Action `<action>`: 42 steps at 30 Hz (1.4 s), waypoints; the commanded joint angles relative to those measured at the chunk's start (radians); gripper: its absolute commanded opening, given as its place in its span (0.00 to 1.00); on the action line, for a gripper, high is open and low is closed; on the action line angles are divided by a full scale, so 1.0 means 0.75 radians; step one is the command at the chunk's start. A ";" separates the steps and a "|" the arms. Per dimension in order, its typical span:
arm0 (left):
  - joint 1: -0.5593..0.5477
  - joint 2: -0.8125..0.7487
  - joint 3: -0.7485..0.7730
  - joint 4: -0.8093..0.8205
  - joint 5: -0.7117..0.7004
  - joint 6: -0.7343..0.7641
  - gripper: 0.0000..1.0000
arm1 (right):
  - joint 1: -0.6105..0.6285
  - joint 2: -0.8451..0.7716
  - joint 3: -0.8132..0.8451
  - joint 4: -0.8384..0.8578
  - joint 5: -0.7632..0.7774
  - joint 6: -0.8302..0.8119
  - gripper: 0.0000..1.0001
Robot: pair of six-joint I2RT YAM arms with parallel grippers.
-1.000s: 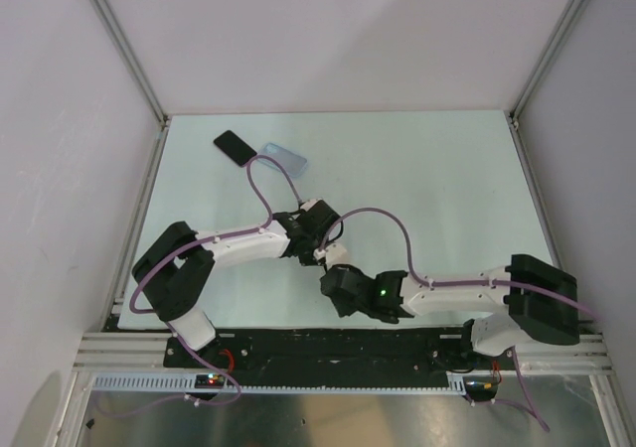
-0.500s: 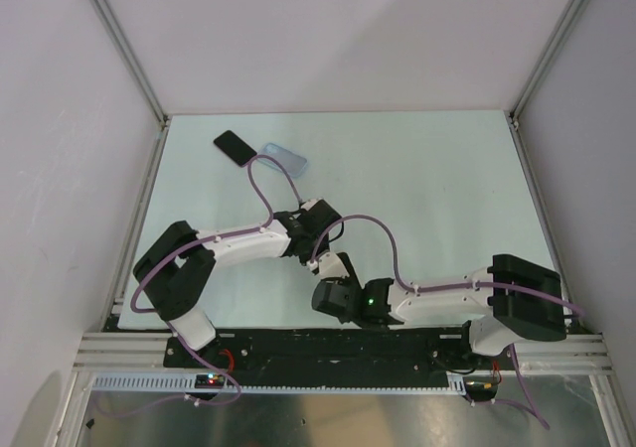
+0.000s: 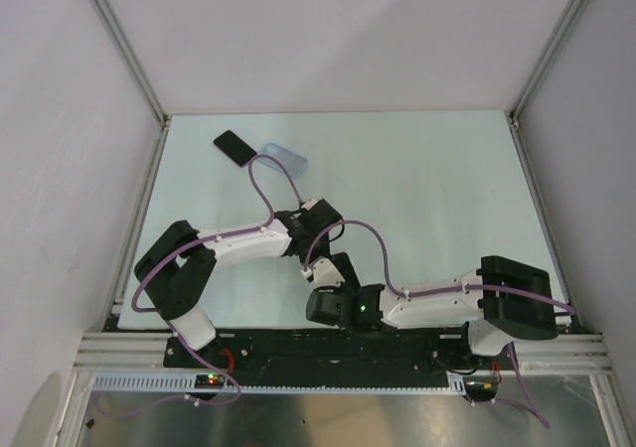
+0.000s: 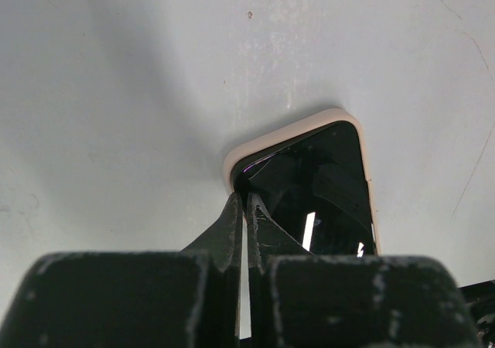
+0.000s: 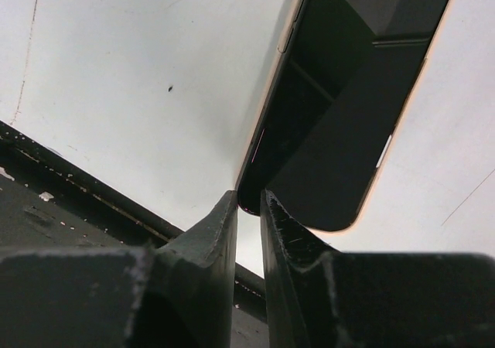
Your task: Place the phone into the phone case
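Observation:
The phone (image 4: 317,185) has a black screen and a pale pink rim. It lies flat on the table under both grippers, and in the top view the grippers hide most of it. My left gripper (image 4: 245,197) is shut on one corner of it; in the top view it (image 3: 314,253) is near the middle front. My right gripper (image 5: 249,195) is still closing at the phone's (image 5: 348,93) other end; in the top view it (image 3: 333,273) is just below the left one. The light blue phone case (image 3: 284,157) lies flat at the far left, apart from both grippers.
A flat black slab (image 3: 235,147) lies just left of the case at the far left. Purple cables (image 3: 266,191) loop over the table from both wrists. The black base rail (image 5: 93,201) runs close in front of the right gripper. Enclosure walls surround the table.
My right arm has swung its wrist left and nearer to the front rail, and its cable loop has shifted. My left gripper has not moved. The case and the slab have not moved.

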 commanded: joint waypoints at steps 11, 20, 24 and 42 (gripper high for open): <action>-0.034 0.161 -0.030 0.128 0.069 -0.009 0.00 | 0.029 0.147 0.011 -0.063 -0.019 0.069 0.09; -0.029 0.185 -0.023 0.129 0.080 -0.003 0.00 | 0.029 0.189 -0.036 -0.062 -0.099 0.102 0.07; -0.029 0.195 -0.021 0.128 0.083 -0.002 0.00 | 0.033 0.218 -0.057 -0.051 -0.138 0.130 0.07; -0.032 0.263 -0.037 0.158 0.103 -0.003 0.00 | 0.025 0.362 -0.133 0.082 -0.334 0.226 0.02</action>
